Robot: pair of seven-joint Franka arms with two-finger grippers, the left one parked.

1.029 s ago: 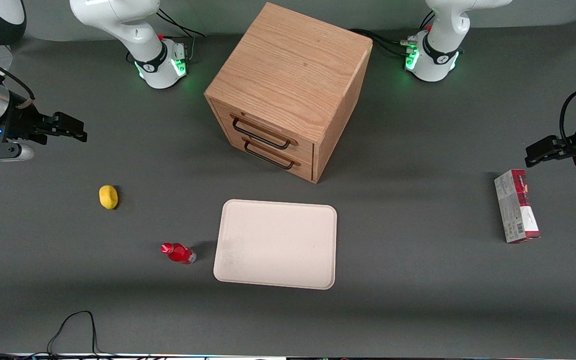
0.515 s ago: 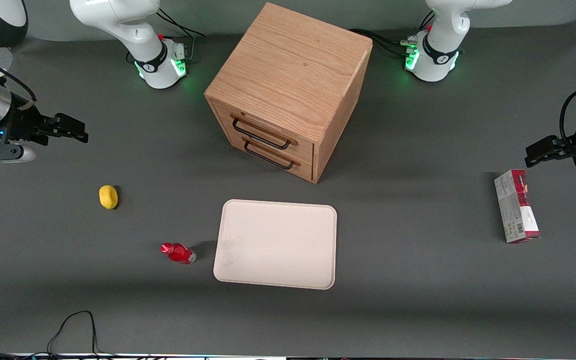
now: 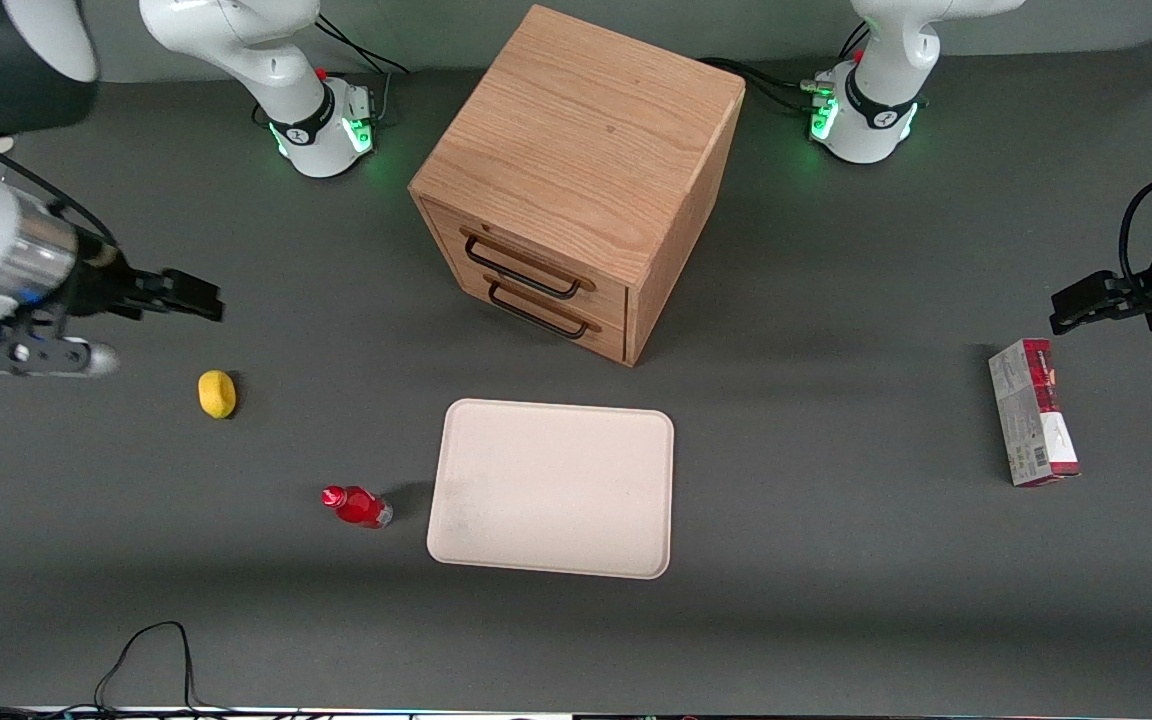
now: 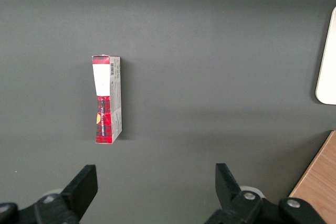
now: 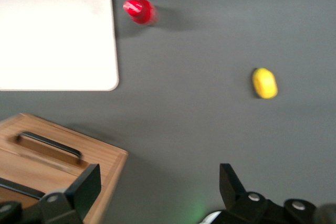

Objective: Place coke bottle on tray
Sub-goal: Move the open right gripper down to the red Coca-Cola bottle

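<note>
The coke bottle point(image 3: 357, 506), tiny and red with a red cap, stands on the dark table right beside the short edge of the tray point(image 3: 553, 487), a large flat cream-white rectangle. Both also show in the right wrist view, the bottle point(image 5: 139, 10) next to the tray point(image 5: 55, 38). My gripper point(image 3: 198, 297) hovers high above the table near the working arm's end, farther from the front camera than the bottle. It is open and empty point(image 5: 157, 184), its fingers point(image 5: 84, 188) spread wide.
A yellow lemon-like lump point(image 3: 217, 393) lies between my gripper and the bottle. A wooden drawer cabinet point(image 3: 576, 180) stands just farther from the camera than the tray. A red-and-grey carton point(image 3: 1033, 424) lies toward the parked arm's end. A black cable point(image 3: 146, 655) lies at the near edge.
My gripper has moved toward the table's middle and nearer to the front camera, closer to the yellow lump. The bottle and tray have not moved.
</note>
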